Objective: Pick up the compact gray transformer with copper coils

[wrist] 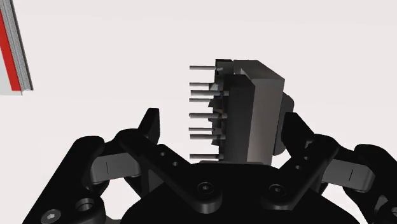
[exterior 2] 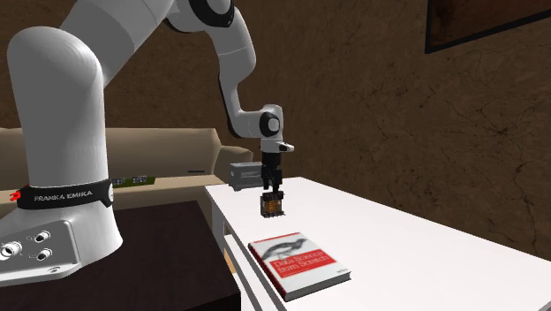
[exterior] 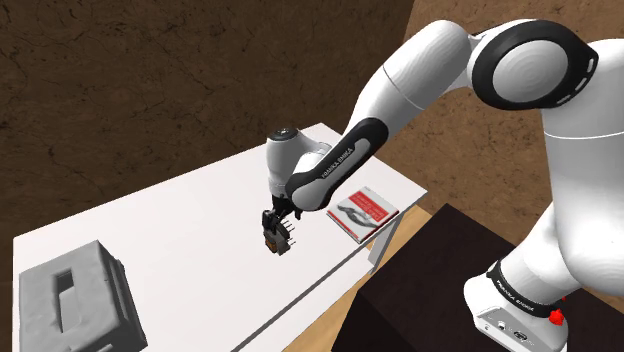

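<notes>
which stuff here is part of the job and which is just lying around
Job: grey transformer, gripper open around it above the table.
Just lying about: red-covered book, grey box.

We hold our arm (exterior: 420,70) arched high and forward, sloping down to our gripper (exterior 2: 271,193), which points straight down, its two fingers (wrist: 294,130) open around the transformer (wrist: 251,111).

Colours on the white table (exterior: 180,230)
The transformer (wrist: 251,111) is dark gray, maybe with orange inside; the book (exterior 2: 298,259) is red and white; the box (exterior: 75,300) is gray.
</notes>
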Motion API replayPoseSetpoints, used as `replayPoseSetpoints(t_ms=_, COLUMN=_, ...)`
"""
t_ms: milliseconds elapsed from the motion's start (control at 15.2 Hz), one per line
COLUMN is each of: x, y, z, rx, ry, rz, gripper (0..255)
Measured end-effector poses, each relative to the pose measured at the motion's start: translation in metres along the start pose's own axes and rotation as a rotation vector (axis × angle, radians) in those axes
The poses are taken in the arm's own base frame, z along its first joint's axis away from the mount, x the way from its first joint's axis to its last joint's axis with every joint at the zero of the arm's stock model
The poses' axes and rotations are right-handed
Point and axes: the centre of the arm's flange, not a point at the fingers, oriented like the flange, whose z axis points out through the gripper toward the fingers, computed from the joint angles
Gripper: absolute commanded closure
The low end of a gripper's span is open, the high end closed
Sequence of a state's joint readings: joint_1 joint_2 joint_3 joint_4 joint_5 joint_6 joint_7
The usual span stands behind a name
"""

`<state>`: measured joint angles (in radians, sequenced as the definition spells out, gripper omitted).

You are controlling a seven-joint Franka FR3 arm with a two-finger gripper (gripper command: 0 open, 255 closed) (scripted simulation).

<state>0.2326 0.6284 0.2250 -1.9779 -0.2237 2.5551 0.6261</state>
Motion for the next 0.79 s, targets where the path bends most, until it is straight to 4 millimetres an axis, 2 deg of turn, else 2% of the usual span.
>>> replayPoseSetpoints(t_ms=66, x=0.0000, y=-0.0003, z=0.0033, rx=0.000, ry=0.000, rz=0.000, gripper=0)
replayPoseSetpoints(t_ms=132, x=-0.0004, y=-0.0004, z=0.0058, rx=0.000, ry=0.000, rz=0.000, gripper=255)
replayPoseSetpoints(t_ms=792, x=-0.0003, y=-0.0006, z=0.0074, rx=0.000, ry=0.001, rz=0.000, gripper=255)
